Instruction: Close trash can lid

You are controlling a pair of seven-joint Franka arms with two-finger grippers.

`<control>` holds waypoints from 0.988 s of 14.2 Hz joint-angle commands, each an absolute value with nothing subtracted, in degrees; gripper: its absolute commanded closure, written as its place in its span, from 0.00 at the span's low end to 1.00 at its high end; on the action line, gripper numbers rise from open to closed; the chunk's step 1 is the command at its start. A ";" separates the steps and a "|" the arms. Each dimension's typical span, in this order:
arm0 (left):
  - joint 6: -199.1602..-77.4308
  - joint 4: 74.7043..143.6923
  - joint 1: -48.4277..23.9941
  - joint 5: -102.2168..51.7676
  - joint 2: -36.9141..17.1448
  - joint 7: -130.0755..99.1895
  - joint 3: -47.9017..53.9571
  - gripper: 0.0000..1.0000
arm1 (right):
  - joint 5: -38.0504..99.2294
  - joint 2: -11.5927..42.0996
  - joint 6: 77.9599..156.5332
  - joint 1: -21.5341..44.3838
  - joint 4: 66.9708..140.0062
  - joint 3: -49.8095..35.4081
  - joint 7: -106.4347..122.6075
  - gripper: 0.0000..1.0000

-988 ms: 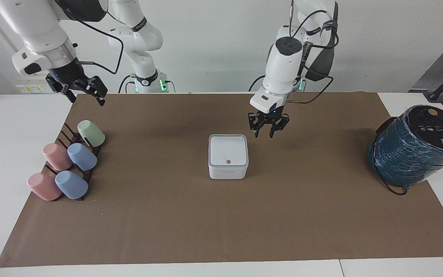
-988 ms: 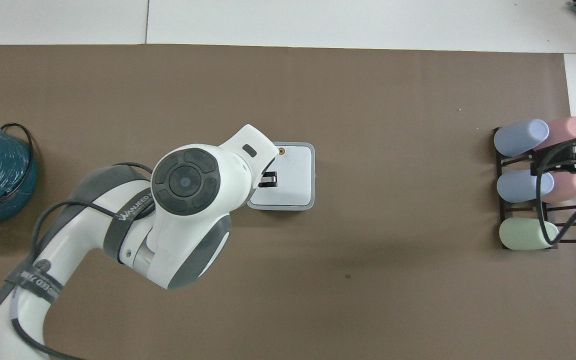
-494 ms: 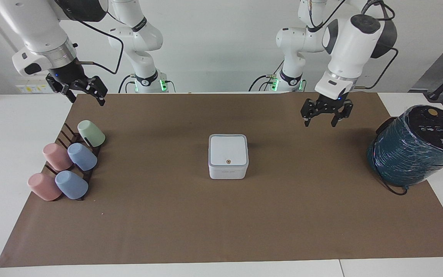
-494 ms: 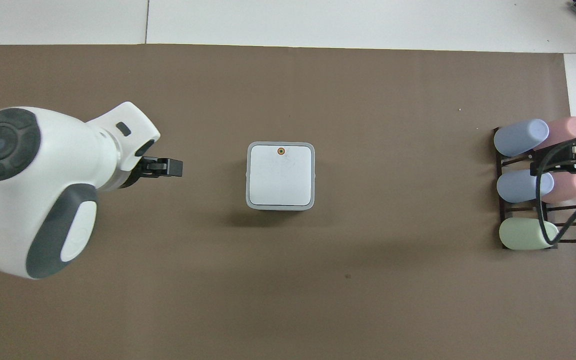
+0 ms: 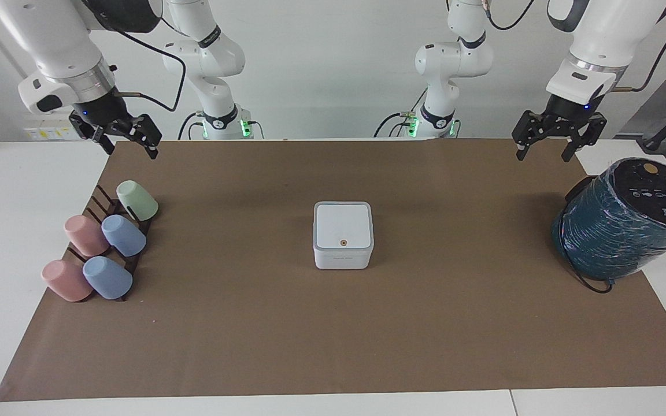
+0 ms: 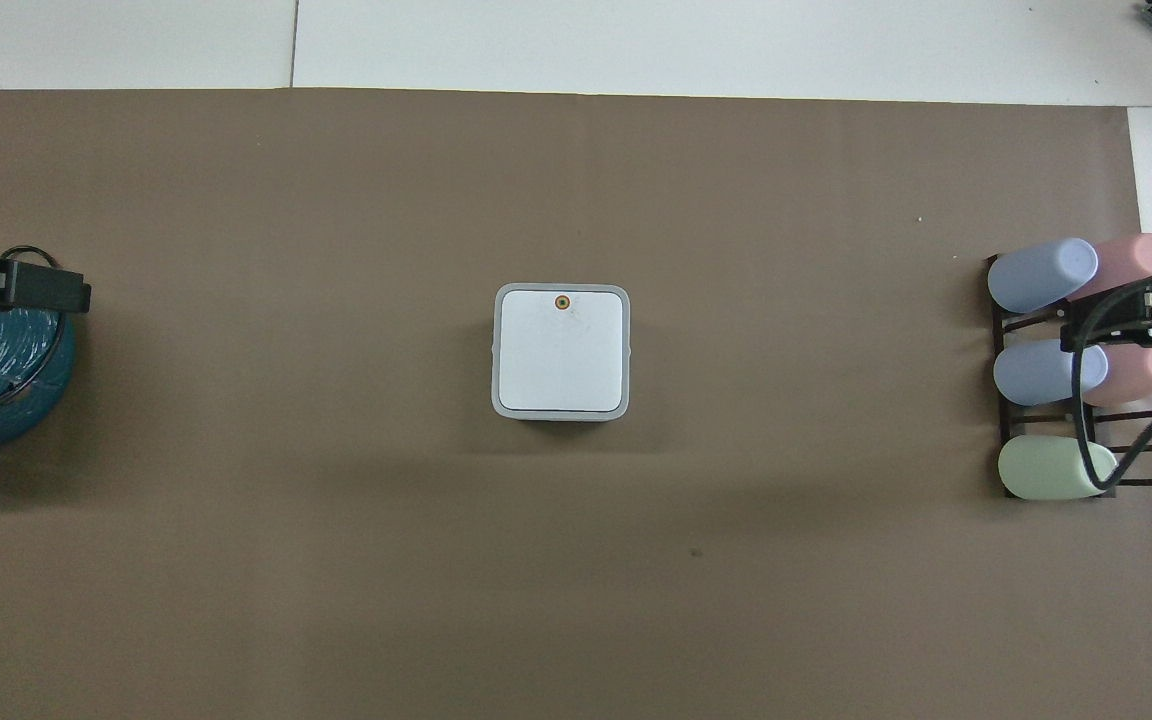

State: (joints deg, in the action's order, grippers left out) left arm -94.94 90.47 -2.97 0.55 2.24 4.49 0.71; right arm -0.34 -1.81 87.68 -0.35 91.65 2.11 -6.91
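Observation:
The trash can (image 5: 343, 258) is a small white square box in the middle of the brown mat. Its lid (image 5: 343, 224) lies flat and shut on it, orange dot up, and it also shows in the overhead view (image 6: 562, 352). My left gripper (image 5: 543, 155) is open and empty, raised over the left arm's end of the mat, well away from the can. Only its tip (image 6: 16, 285) shows in the overhead view, over the teal cylinder. My right gripper (image 5: 132, 151) is open and empty, waiting in the air over the cup rack.
A large teal-wrapped cylinder (image 5: 622, 222) lies at the left arm's end of the table. A dark rack (image 5: 97, 199) with several pastel cups lies at the right arm's end. The brown mat (image 5: 333, 335) covers most of the table.
My left gripper has pulled away from just beside the trash can, rising and moving to the left arm's end of the table. The lid stays flat. The right arm has not moved.

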 commanded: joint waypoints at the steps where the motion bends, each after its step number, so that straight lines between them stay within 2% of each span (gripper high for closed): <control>1: -90.09 86.03 -2.11 0.70 -0.19 5.36 1.49 0.00 | 0.70 -3.43 87.89 -0.79 93.43 2.29 -5.19 0.00; 5: -90.44 90.87 -2.73 0.79 2.19 4.66 1.67 0.00 | 0.70 -3.43 87.89 -0.79 93.43 2.29 -5.19 0.00; 14: -90.35 91.49 -2.29 0.79 2.46 4.75 1.58 0.00 | 0.70 -3.43 87.89 -0.79 93.43 2.20 -5.27 0.00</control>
